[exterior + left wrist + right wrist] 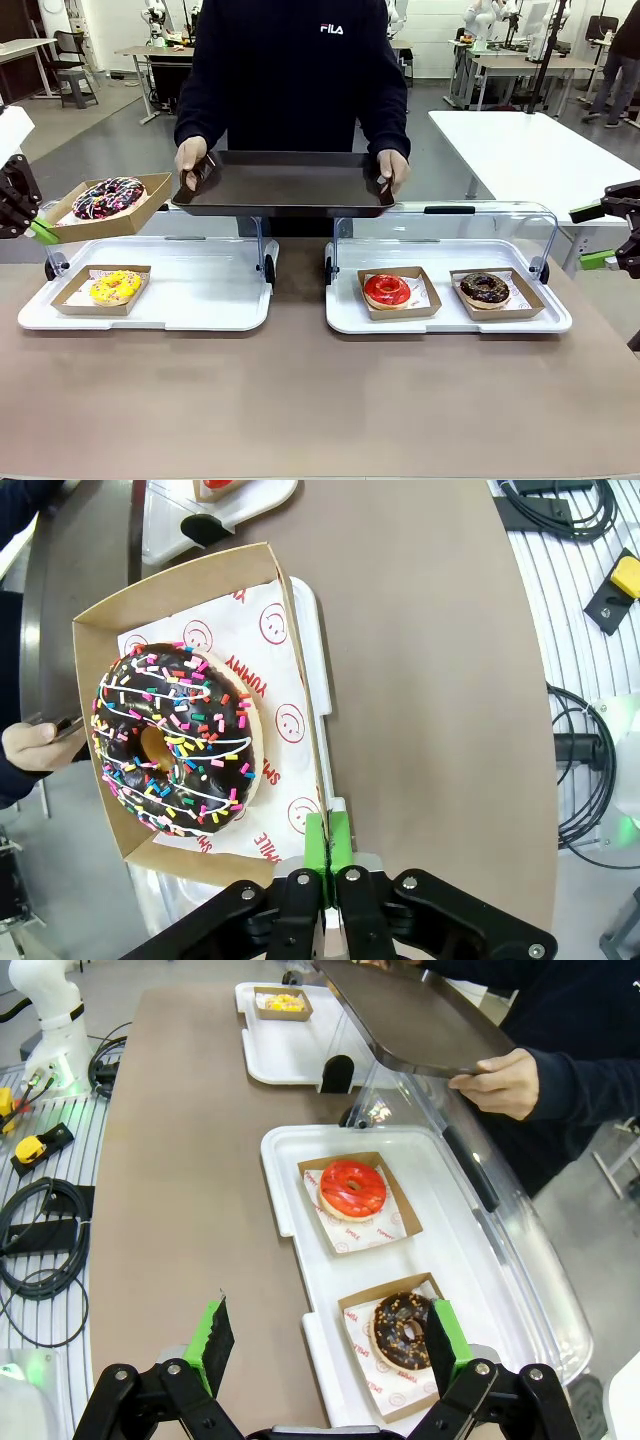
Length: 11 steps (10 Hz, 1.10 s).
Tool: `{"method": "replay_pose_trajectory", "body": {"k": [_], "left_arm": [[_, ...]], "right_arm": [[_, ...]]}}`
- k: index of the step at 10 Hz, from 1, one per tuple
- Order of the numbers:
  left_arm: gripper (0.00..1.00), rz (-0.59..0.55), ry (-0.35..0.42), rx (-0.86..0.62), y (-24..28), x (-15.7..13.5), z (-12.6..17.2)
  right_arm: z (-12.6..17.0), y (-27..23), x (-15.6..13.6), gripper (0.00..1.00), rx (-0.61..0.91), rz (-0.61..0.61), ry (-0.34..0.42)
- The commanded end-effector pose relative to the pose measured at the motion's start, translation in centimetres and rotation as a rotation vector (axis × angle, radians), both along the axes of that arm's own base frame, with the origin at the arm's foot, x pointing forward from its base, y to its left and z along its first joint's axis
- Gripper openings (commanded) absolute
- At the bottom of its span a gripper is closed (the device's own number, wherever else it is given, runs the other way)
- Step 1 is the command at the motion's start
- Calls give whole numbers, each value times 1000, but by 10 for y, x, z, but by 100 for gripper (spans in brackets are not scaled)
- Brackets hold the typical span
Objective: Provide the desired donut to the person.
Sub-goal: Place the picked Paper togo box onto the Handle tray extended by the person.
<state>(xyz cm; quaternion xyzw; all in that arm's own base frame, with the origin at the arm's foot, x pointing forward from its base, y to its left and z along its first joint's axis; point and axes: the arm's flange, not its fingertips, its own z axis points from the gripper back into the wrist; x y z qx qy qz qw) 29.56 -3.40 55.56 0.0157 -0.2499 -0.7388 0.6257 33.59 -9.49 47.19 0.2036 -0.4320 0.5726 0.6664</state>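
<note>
Left wrist view, lower middle: my left gripper point(327, 832) pinches the box point(180, 592) holding the donut point(200, 720) — right gripper point(327, 1328) spread.

- "FILA" logo point(332, 29): small white letters on the chest of the person's point(290, 90) dark sweatshirt, well behind the sprinkled donut point(108, 197).
- Paper liner point(285, 680) under the sprinkled donut, inside its cardboard tray point(180, 580): red print just beside the donut, apparently "YUMMY" and "SMILE", running sideways and partly hidden.
- Red smiley faces point(290, 720) dotted over the same liner around the donut.
- Liner point(385, 1230) under the red donut point(352, 1188): red print, too small to read.
</note>
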Motion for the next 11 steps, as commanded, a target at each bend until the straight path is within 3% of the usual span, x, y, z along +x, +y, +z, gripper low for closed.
{"method": "replay_pose_trajectory", "body": {"k": [1,8,9,11], "left_arm": [[0,5,5,6,1,-1,1],[1,0,0,0,0,0,0],[1,-32,40,54,-18,18,17],[1,-13,34,114,-61,52,55]], "right_arm": [[0,2,3,100,25,3,-13],[0,2,3,100,25,3,-13],[0,2,3,100,25,3,-13],[0,2,3,100,25,3,-13]]}}
